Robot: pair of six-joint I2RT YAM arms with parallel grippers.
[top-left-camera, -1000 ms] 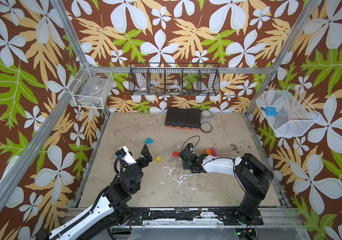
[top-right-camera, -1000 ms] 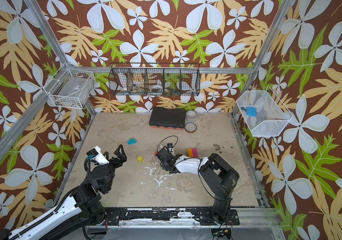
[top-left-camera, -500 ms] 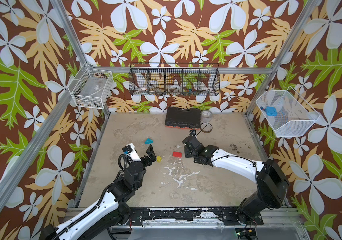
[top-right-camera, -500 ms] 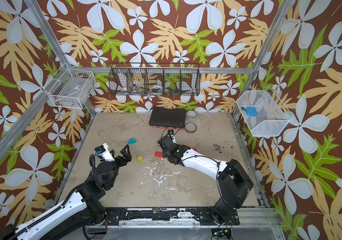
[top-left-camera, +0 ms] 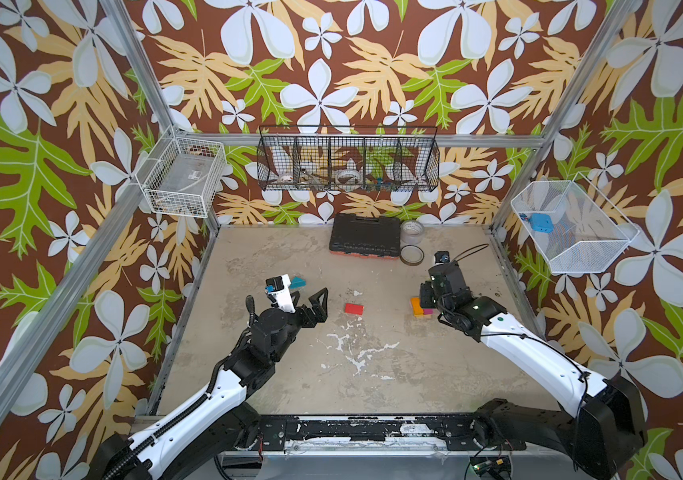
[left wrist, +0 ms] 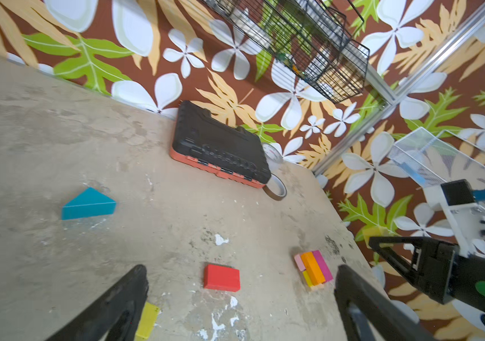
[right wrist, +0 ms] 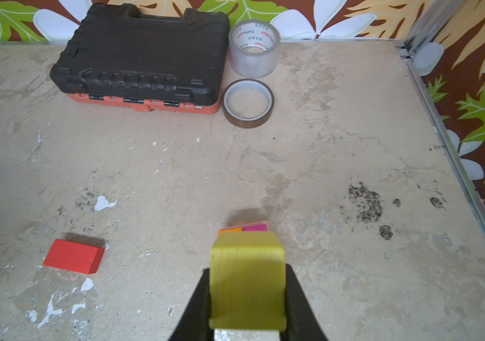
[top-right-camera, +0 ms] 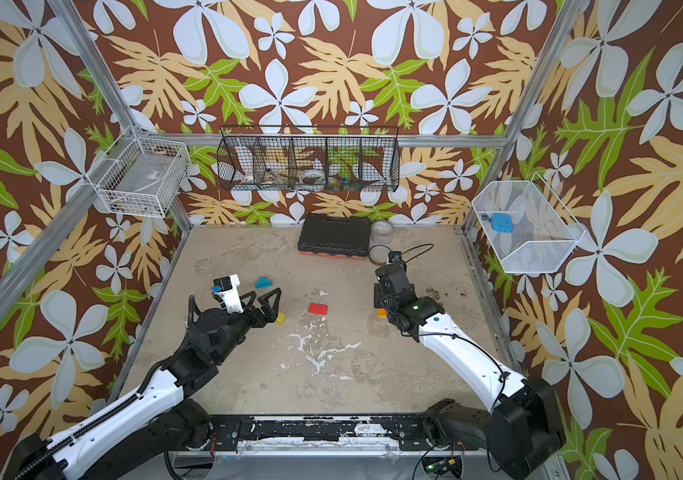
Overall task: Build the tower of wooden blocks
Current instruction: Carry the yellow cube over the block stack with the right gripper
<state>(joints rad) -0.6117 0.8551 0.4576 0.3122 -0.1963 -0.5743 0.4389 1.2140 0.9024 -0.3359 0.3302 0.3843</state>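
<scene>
a worn, stained beige desk (top-left-camera: 373,374) is sitting inside walls of brown wallpaper (top-left-camera: 331,83) printed with white flowers and green leaves. at the back edge a black tool case (top-left-camera: 364,241) is lying flat, with a clear tape roll (right wrist: 254,51) and a brown tape roll (right wrist: 248,103) just beside it.

on the right side, the right pincer (right wrist: 247,267) is clenching a yellow block (right wrist: 246,283) between its two black fingers and holding it off the desk. the low start of the tower (left wrist: 313,267) is resting on the desk close by, apart from the held block. its pink, orange and magenta bricks are lying side by side over a yellow piece. in the top right view the arm is covering most of it.

on the left side, the left pincer (top-right-camera: 265,297) is hovering with its fingers spread wide, grasping nothing. a yellow cube (top-right-camera: 280,318) is lying just beside its fingertips. the teal wedge (left wrist: 88,205) is resting on the desk behind it. a red brick (top-left-camera: 353,308) is lying flat near the middle, between the two arms and well apart from the tower.
</scene>
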